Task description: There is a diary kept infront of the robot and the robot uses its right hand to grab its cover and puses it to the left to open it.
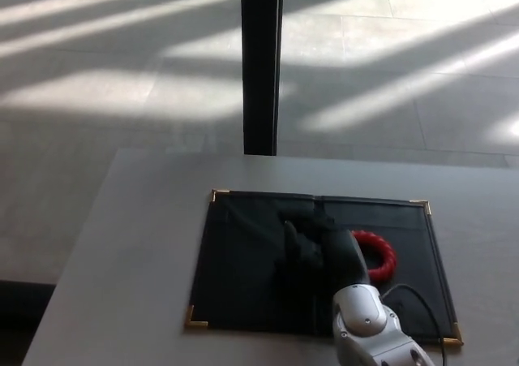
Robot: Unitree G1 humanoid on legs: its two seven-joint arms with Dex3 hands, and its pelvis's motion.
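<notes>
A grey table (122, 244) is seen across the lower part of the head view, with a sunlit tiled floor (97, 74) beyond it and a dark upright post (261, 66) standing behind the table's far edge. The diary (243, 301) is found near the middle of the table, directly in front of the robot, lying fully open and flat; its dark inner surfaces are turned upward. Gold corner fittings (195, 320) are noted at the outer corners of both halves. The left half is laid flat to the left of the spine. The right hand (312, 240) is observed over the open diary, at or just left of the spine, its black fingers (293, 236) resting against the dark surface; whether they are apart or together cannot be told, since black lies on black. A red ring (383, 251) is seen on the right half, just beside the hand and partly hidden by it. The silver wrist and forearm (369, 329) enter from the lower edge, with a black cable (422, 305) looped over the right half.
</notes>
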